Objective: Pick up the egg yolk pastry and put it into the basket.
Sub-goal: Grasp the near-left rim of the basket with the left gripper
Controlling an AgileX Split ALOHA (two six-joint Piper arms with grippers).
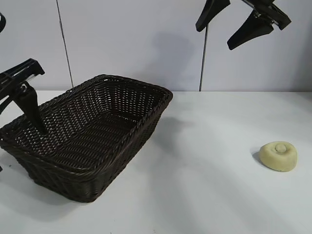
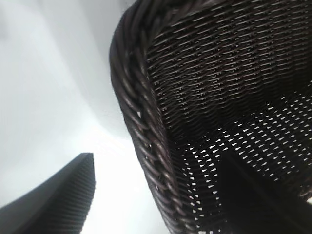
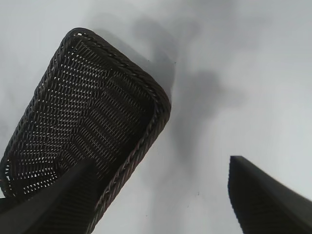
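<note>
The basket (image 1: 92,136) seemingly holds only one left gripper (image 1: 29,109) finger; both grippers' jaws gape, gripping nothing.

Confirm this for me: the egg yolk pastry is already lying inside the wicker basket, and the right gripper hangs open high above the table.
Not quite. The egg yolk pastry lies on the white table, well clear of the basket, as the exterior view shows. The rest stands: the right gripper hangs open high above the table.
</note>
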